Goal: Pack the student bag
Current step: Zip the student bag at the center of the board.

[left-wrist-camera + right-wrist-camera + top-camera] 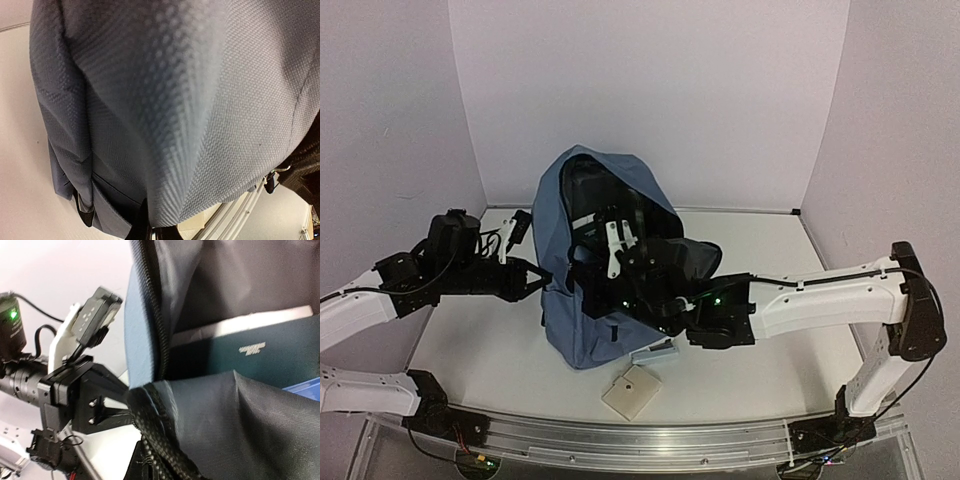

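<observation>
As L end effector (540, 277) clamps student bag (582, 335) rim, R end effector (625, 265) closed: teal book (240, 355) packed; cream pad (631, 392) + pale-blue item (655, 352) not yet in.

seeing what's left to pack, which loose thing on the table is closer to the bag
The pale blue-grey item, right by the student bag; the beige square lies farther out, toward the table's near edge.

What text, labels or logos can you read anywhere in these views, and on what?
Small white print on the dark teal book inside the student bag: too blurred to read.
No other text shows, neither on the bag's outside nor on the beige square beside it.
</observation>
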`<state>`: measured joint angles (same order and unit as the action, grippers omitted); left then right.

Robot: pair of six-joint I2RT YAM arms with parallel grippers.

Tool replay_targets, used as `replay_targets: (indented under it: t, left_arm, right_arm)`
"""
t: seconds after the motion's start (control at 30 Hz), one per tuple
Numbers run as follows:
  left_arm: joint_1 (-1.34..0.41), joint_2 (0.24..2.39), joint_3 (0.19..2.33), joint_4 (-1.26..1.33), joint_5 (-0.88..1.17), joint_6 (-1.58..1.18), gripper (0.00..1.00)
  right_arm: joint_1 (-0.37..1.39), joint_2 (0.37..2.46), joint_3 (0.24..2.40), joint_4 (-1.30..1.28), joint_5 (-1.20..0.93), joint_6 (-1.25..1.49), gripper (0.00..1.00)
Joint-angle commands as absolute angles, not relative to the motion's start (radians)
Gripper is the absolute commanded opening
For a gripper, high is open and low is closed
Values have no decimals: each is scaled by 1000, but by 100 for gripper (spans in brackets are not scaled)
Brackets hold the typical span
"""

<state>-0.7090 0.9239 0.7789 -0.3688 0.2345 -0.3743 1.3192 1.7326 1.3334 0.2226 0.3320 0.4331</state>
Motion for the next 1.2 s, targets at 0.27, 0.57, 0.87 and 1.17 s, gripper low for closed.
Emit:
replay_targets:
  t: [0.27, 0.57, 0.87, 1.17]
  left_arm:
    - [-699, 822, 658, -309, 195, -441, 0]
    - [-699, 816, 630, -344, 157, -453, 0]
    - [-699, 798, 653, -458, 23, -436, 0]
    - [-700, 841, 765, -515, -37, -458, 16]
  right_arm:
    - [1365, 1685, 1479, 290, 780, 193, 0]
    - [1352, 1695, 1574, 250, 805, 118, 0]
    - [1230, 1664, 1670, 62, 451, 272, 0]
    - [1172, 1671, 1723, 45, 224, 318, 0]
